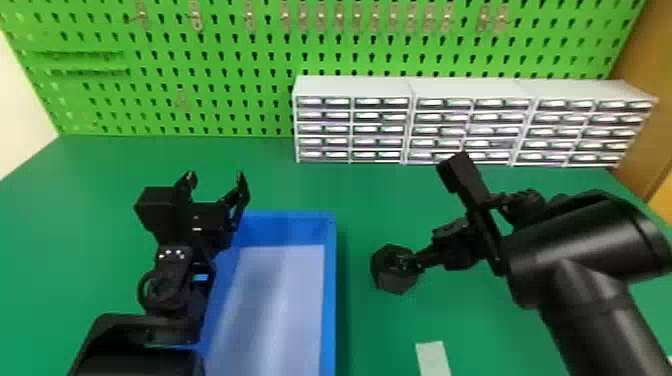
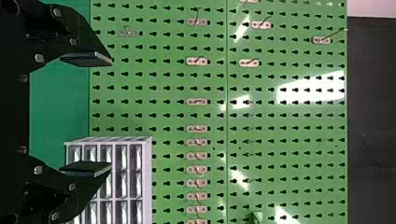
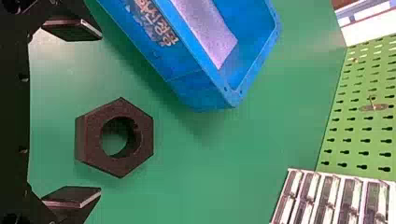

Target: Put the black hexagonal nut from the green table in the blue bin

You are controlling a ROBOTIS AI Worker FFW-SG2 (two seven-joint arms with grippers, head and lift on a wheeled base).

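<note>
In the head view my right gripper reaches in from the right, over the black hexagonal nut on the green table. The right wrist view has that gripper open, its fingers apart on either side of the nut, with a gap at each side. To the left of the nut stands the blue bin, a pale sheet on its floor. Idle at the bin's left side, my left gripper is open; the left wrist view also has this gripper, nothing between its fingers.
White drawer cabinets line the back right of the table, before a green pegboard. A pale strip lies near the table's front, to the right of the bin.
</note>
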